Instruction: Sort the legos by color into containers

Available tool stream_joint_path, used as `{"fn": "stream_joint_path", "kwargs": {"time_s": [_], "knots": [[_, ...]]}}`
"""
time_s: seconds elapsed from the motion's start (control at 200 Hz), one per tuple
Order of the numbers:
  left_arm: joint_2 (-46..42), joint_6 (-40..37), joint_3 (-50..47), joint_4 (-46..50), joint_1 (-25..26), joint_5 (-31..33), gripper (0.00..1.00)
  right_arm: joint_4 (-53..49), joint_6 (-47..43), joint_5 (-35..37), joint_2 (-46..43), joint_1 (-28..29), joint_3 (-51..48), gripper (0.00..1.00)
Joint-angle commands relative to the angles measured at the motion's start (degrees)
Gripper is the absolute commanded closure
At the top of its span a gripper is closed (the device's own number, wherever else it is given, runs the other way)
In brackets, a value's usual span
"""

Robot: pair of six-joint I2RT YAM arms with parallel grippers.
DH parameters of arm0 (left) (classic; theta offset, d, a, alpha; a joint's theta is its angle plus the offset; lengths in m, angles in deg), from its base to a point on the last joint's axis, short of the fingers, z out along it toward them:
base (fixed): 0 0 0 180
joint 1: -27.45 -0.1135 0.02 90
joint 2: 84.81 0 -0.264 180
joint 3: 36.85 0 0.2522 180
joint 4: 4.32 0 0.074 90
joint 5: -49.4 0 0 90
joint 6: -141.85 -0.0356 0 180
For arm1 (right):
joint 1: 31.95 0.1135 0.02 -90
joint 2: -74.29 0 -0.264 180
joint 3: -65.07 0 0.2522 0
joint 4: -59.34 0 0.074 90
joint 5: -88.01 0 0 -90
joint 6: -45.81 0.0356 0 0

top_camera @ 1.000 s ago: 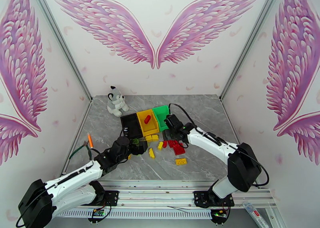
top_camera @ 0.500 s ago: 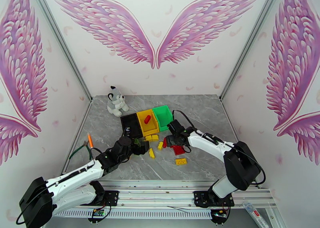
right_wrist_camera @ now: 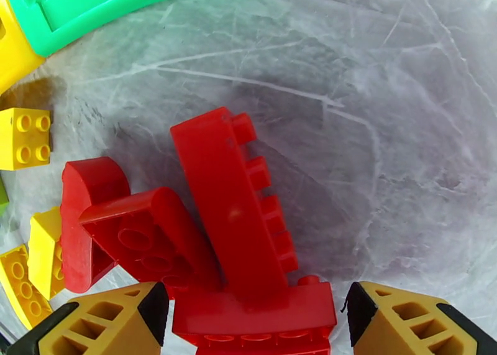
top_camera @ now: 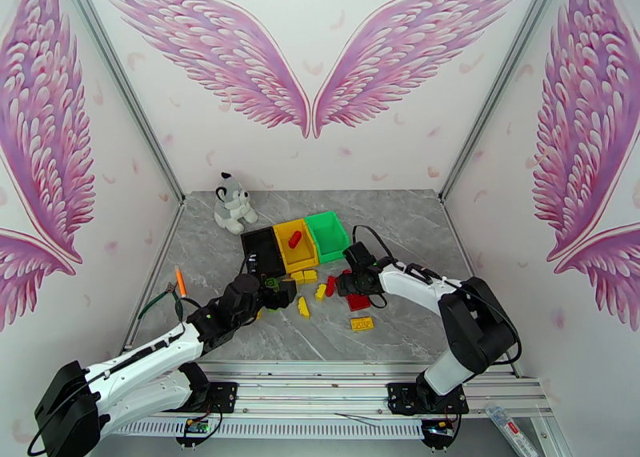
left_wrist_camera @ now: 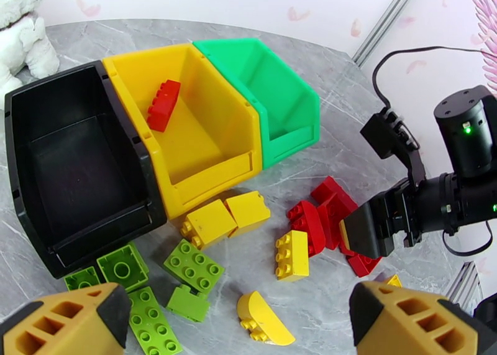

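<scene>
1. Right gripper (right_wrist_camera: 256, 300) hangs low over the red pile (right_wrist_camera: 143, 238). Jaws are wide, nothing held. The bottom red brick (right_wrist_camera: 211, 319) sits between the fingers w/ a gap each side, which looks like line-up for a pinch.
2. Long red brick (right_wrist_camera: 233, 201) leans tilted across the others, studs to the right. The pile's tangled, so closing here could drag a neighbour along.
3. Left gripper (left_wrist_camera: 239, 303) is also spread wide & empty. It hovers on the near side of the green legos (left_wrist_camera: 194, 266) and a curved yellow piece (left_wrist_camera: 264, 319). Prob staged there bc the greens lie on its side of the surface (top_camera: 416, 234).
4. Containers stand in a row, walls touching: black bin (left_wrist_camera: 74, 163), yellow bin (left_wrist_camera: 211, 182), green bin (left_wrist_camera: 273, 101). Their low fronts face the arms, which makes for easy drops.
5. Black & green bins look empty as far as I can see.
6. One red brick (left_wrist_camera: 163, 104) lies inside the yellow bin, a colour mismatch by my read.
7. Two yellow legos (left_wrist_camera: 208, 222) sit just in front of the yellow bin, and another yellow brick (left_wrist_camera: 292, 255) sits beside the reds.
8. Plush toy (top_camera: 232, 202) sits beyond the black bin, out of play.
9. Progress: early, w/ nearly every piece loose on the surface.
</scene>
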Motion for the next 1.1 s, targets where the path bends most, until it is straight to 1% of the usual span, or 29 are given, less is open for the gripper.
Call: {"fn": "stream_joint_path", "kwargs": {"time_s": [0.0, 0.115, 0.295, 0.41, 0.49, 0.65, 0.75, 0.83, 0.905, 0.985, 1.095], "knots": [[-1.1, -0.6, 1.6, 1.1, 0.3, 0.7, 0.01, 1.2, -0.4, -1.3, 1.2, -0.4, -0.4, 0.23], [-1.0, -0.6, 1.6, 1.1, 0.3, 0.7, 0.01, 0.3, -0.3, -0.4, 2.6, -0.4, 0.5, 0.25], [-1.0, -0.7, 1.6, 1.2, 0.3, 0.7, 0.01, 0.0, 0.0, 0.3, 3.0, -0.4, 0.7, 0.27], [-0.9, -0.8, 1.6, 1.2, 0.3, 0.9, 0.01, -0.1, 0.0, 0.4, 2.6, -0.4, 0.6, 0.35], [-1.0, -0.8, 1.6, 1.2, 0.2, 1.4, 0.01, -0.1, 0.1, 0.5, 1.1, -0.4, 0.3, 0.4], [-0.4, -0.8, 1.8, 1.2, -0.6, 2.1, 0.01, -1.0, 0.9, -0.6, -4.2, -0.3, 0.0, 0.45], [-0.3, -0.6, 2.1, 1.8, -1.8, 2.2, 0.01, -1.8, 1.5, -1.4, -7.5, 0.9, 0.9, 0.47], [-0.8, -0.2, 1.9, 1.7, -3.0, 2.1, 0.01, -2.1, 1.9, -2.0, -8.4, 2.7, 3.0, 0.48], [-1.5, 0.4, 1.7, 2.1, -4.7, 1.9, 0.01, -2.3, 2.5, -3.8, -7.1, 4.6, 6.4, 0.49], [-2.4, 1.2, 0.8, 1.9, -7.0, 1.0, 0.01, -3.0, 3.1, -4.5, -3.7, 6.4, 11.4, 0.5], [-3.3, 2.8, -0.7, 1.3, -10.7, -1.1, 0.01, -3.8, 3.3, -4.3, 2.7, 8.7, 20.8, 0.51]]}}
